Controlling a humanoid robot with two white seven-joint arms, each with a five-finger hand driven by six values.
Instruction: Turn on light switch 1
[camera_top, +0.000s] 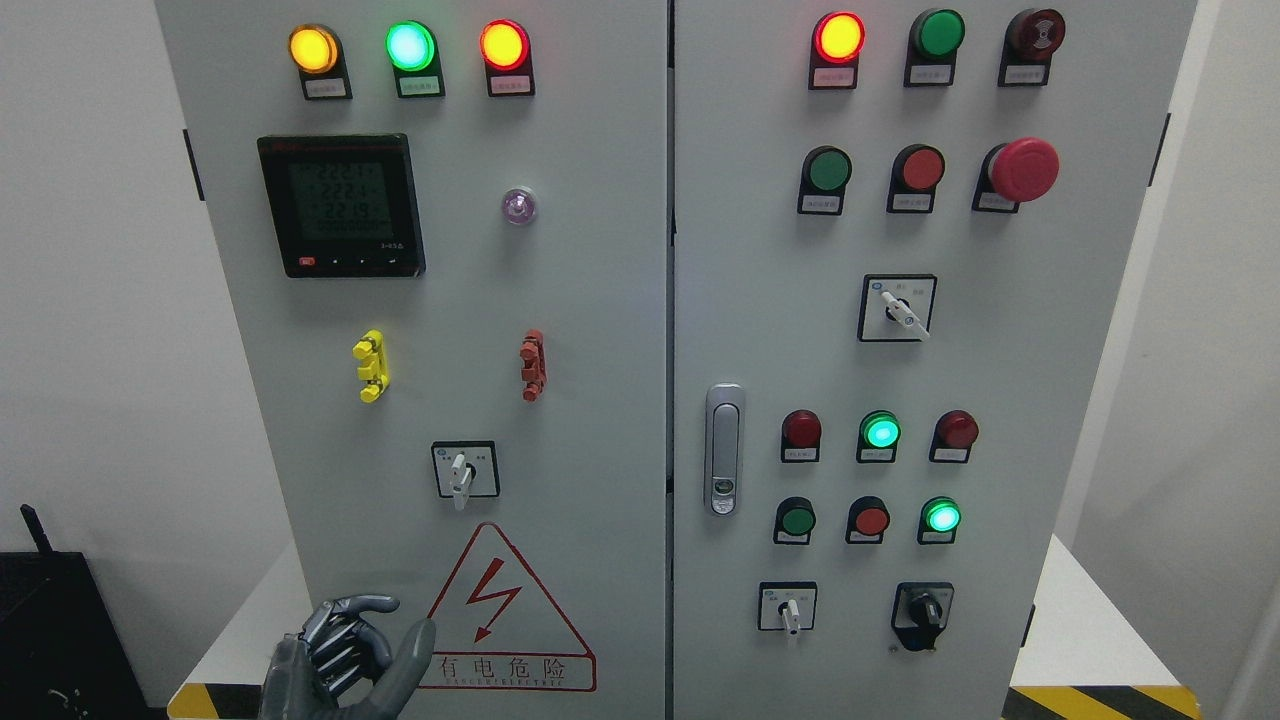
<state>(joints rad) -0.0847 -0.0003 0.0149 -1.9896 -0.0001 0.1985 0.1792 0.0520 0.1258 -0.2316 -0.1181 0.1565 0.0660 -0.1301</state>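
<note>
A grey electrical cabinet has two doors (600, 400). On the left door a white rotary switch (462, 474) points its lever straight down. The right door carries a white rotary switch (901, 311) turned down-right, a small white one (790, 610) pointing down, and a black knob (922, 610). I cannot read which label says 1. My left hand (350, 650) is at the bottom left, in front of the left door and well below its switch. Its fingers are loosely bent, the thumb is out, and it holds nothing. The right hand is out of view.
Lit lamps in orange, green and red (410, 46) line the top left, above a digital meter (341, 205). Push buttons and a red mushroom stop button (1022, 168) fill the right door. A door handle (723, 448) sits by the centre seam. A red lightning warning triangle (497, 610) is beside my hand.
</note>
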